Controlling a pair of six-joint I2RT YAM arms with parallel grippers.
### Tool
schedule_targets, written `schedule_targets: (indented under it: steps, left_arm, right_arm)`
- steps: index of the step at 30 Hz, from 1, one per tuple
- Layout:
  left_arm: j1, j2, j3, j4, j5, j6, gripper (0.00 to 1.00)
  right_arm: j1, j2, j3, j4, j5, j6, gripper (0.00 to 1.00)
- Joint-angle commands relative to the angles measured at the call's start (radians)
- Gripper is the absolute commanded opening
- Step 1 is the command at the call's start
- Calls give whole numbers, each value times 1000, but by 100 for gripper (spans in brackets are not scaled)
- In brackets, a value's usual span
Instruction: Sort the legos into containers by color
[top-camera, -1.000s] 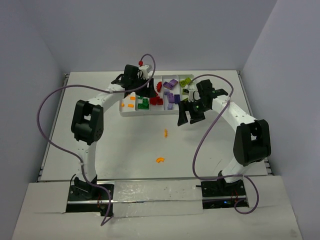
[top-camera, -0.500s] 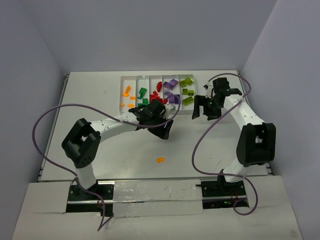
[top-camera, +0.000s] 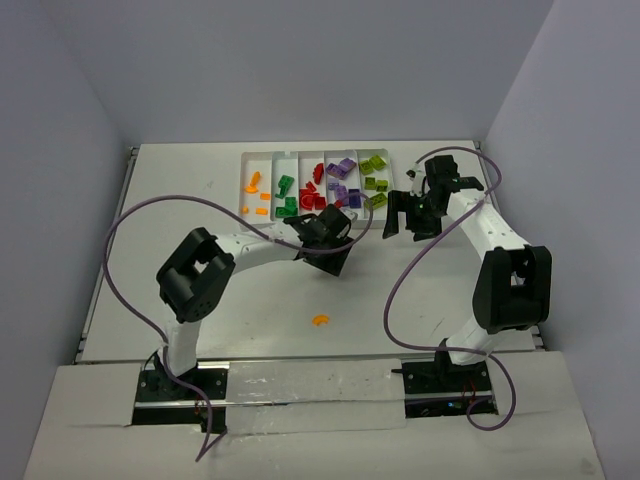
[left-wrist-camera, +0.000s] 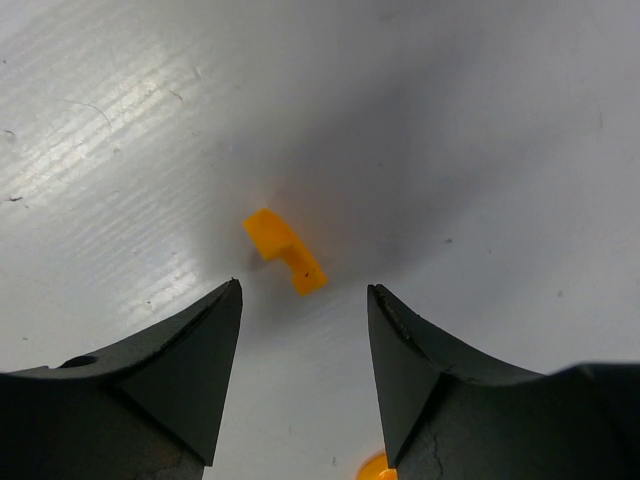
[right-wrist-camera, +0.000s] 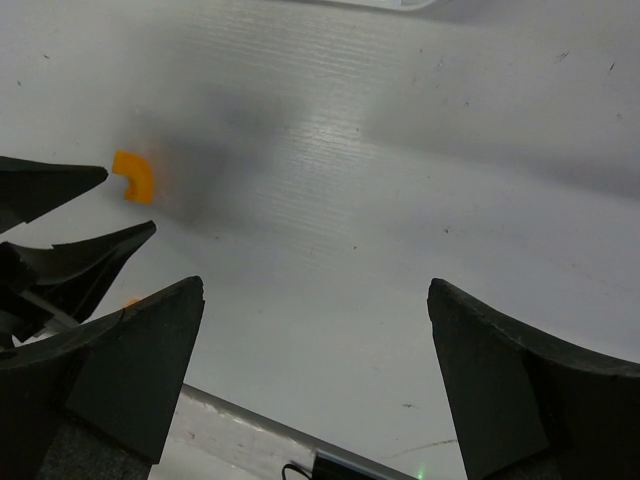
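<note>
**Nearly sorted, two orange stragglers out on the table**

The tray (top-camera: 290, 155) sits in the upper middle of the top view, and its five lanes look sorted by colour: orange far left, then dark green, red, purple, and lime on the right. Two orange bits on the table (top-camera: 180, 190) aren't in yet. One is a small orange lego (left-wrist-camera: 285, 250), which the arm hides in the top view. The other is a curved orange lego (top-camera: 320, 320) lower down at centre frame, well apart from the tray.

The left gripper (left-wrist-camera: 302, 288) hovers right over the small one. In the left wrist view its fingers are spread, and the piece lies just ahead of the tips, touching neither. My guess is that's the line-up for a pinch, so it needs to drop and nudge forward until the pads straddle the brick. The piece lies diagonal to the gap, so it might twist or skid when the fingers close.

The right gripper (right-wrist-camera: 315, 290) hangs to the right of the tray with its fingers spread wide and nothing in them. It looks parked clear of the action, since both leftovers belong in the leftmost compartment (top-camera: 262, 166), on the left arm's side.
</note>
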Motion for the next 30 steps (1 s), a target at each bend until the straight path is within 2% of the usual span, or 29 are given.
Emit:
schedule_targets:
  steps: [1,5,8,10,11,16,20,25,28,30]
  left_arm:
    - [0,41,62,5,-58,-12,60]
    - [3,74,79,15,-57,3,56]
    - [5,83,80,22,-40,12,44]
    - [10,80,74,26,-42,16,31]
    - [11,78,72,27,-42,19,29]
    - [46,65,55,-2,-33,35,1]
    - [127,-66,-5,2,10,117,0]
    - [297,-334,-119,48,198,254,0]
    - [404,-383,-135,69,218,316,0]
    - [458,-353,-92,40,229,332,0]
  right_arm:
    - [2,-3,-3,7,-20,2,100]
    - [2,-1,-2,4,-30,-2,100]
    - [2,-3,-3,2,-31,-4,100]
    - [1,-3,-4,2,-32,-5,100]
    - [1,-2,-4,2,-32,-4,100]
    - [2,9,4,-2,-46,-4,100]
    - [2,7,4,-4,-68,-13,100]
    - [10,7,-2,4,-97,-26,100]
    - [16,5,-3,4,-96,-30,100]
    - [20,2,-3,6,-98,-32,100]
